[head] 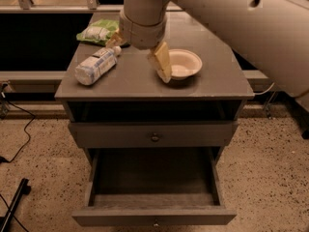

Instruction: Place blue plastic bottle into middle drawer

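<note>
The blue plastic bottle lies on its side at the left of the grey cabinet top, its white cap pointing to the back right. My gripper hangs over the middle of the top, just right of the bottle's cap, open and empty. One pale finger points down beside the bowl, and the other sits near the cap. The middle drawer is pulled out below, and its inside is empty.
A white bowl stands to the right of the gripper. A green crinkly bag lies at the back left of the top. The drawer above is shut. Cables and a dark stand foot lie on the floor at the left.
</note>
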You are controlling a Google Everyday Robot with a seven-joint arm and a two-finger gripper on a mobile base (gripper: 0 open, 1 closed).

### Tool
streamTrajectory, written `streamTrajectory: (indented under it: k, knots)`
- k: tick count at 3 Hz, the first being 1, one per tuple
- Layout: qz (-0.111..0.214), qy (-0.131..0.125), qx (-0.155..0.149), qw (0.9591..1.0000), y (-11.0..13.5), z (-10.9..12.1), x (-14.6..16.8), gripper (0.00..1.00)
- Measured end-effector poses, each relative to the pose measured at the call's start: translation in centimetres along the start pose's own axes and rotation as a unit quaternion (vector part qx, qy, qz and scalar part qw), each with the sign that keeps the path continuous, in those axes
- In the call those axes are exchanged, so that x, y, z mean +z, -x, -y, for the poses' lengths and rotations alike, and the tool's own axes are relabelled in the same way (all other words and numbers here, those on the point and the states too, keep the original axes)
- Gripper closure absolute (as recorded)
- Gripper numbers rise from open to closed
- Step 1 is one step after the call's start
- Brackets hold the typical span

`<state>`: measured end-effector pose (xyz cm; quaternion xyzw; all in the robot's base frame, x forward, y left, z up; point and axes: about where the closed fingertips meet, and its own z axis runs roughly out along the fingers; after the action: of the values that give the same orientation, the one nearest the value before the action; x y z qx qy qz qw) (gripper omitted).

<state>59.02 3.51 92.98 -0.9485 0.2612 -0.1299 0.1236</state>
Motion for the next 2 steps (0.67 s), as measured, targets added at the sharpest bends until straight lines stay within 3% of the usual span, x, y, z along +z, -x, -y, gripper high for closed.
streamTrajectory:
  k: [2]
  knots:
    - [-0.031,0.009,-0.077,0.9965,-0.5,5.7,3.6,0.0]
